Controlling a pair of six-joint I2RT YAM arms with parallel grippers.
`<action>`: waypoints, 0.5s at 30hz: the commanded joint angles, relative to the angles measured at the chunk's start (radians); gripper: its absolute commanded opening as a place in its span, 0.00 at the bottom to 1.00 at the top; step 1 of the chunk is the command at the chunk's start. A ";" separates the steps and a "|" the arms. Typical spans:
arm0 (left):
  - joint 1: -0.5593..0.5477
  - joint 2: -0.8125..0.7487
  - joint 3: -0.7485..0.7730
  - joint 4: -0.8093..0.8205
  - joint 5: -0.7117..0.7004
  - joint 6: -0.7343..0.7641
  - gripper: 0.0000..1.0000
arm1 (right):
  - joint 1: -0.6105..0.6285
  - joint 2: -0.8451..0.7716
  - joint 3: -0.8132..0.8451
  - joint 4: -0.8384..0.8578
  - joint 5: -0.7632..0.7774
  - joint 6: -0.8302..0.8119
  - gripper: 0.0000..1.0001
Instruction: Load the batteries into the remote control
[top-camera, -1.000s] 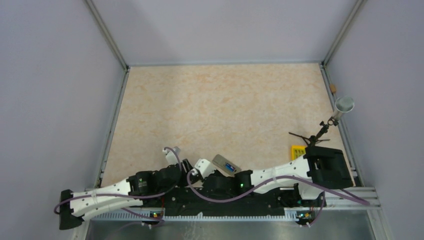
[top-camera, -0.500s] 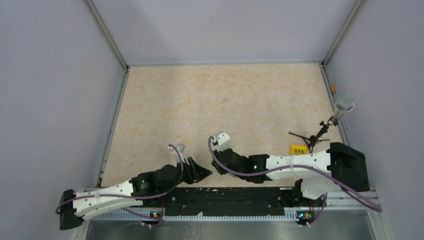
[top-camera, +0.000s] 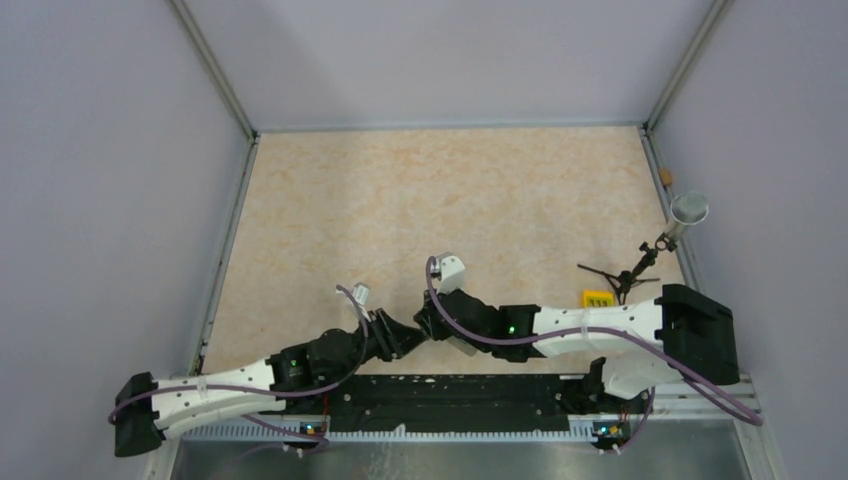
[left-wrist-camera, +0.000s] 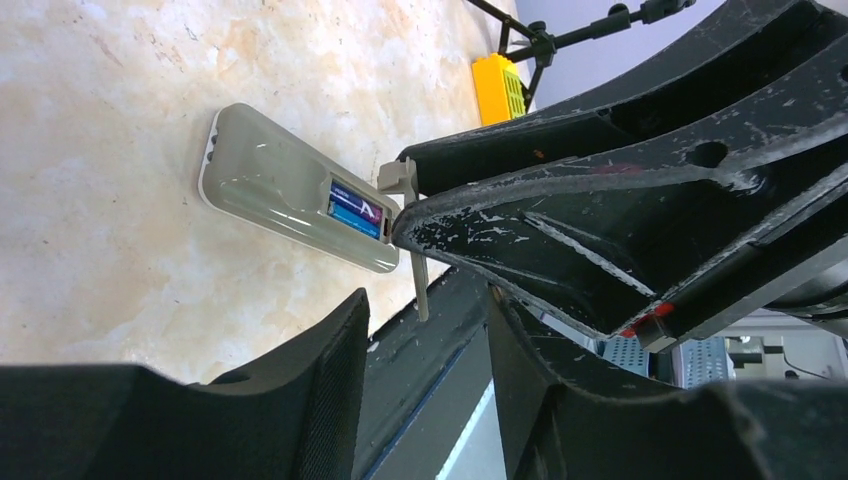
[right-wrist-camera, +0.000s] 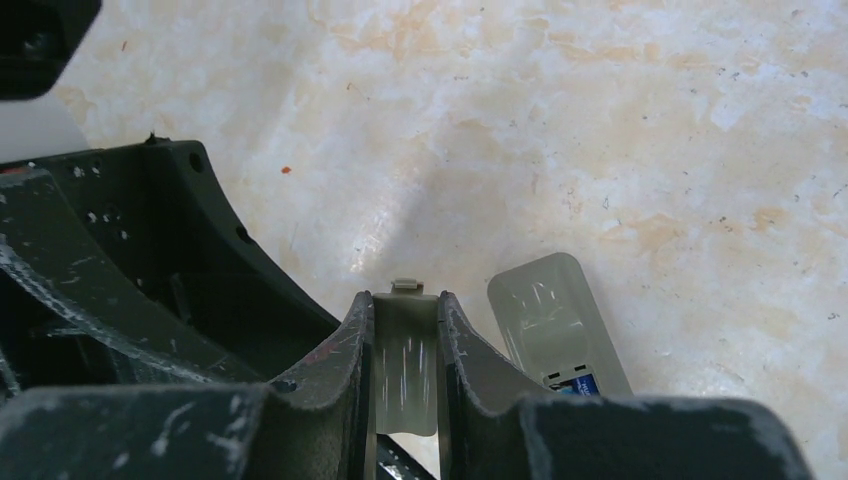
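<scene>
Item: slim grey plastic remote control (right-wrist-camera: 555, 315), back up on the worktop just beside my right jaws, two blue batteries (left-wrist-camera: 355, 208) in its recess. Right jaws pinch a thin grey battery cover (right-wrist-camera: 405, 365); left jaws part-spread, empty. I'd align the tab first, then slide it on flat.

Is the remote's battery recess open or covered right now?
Open: blue batteries show in the recess of the remote, and the right tool grips the cover off it.
</scene>
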 joint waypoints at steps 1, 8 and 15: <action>-0.001 0.038 -0.053 0.138 -0.029 -0.025 0.47 | -0.007 -0.025 0.044 0.069 -0.012 0.037 0.04; -0.001 0.062 -0.071 0.190 -0.064 -0.051 0.39 | -0.006 -0.021 0.037 0.086 -0.010 0.045 0.04; -0.001 0.067 -0.073 0.196 -0.063 -0.057 0.22 | -0.007 -0.033 0.018 0.108 0.010 0.052 0.04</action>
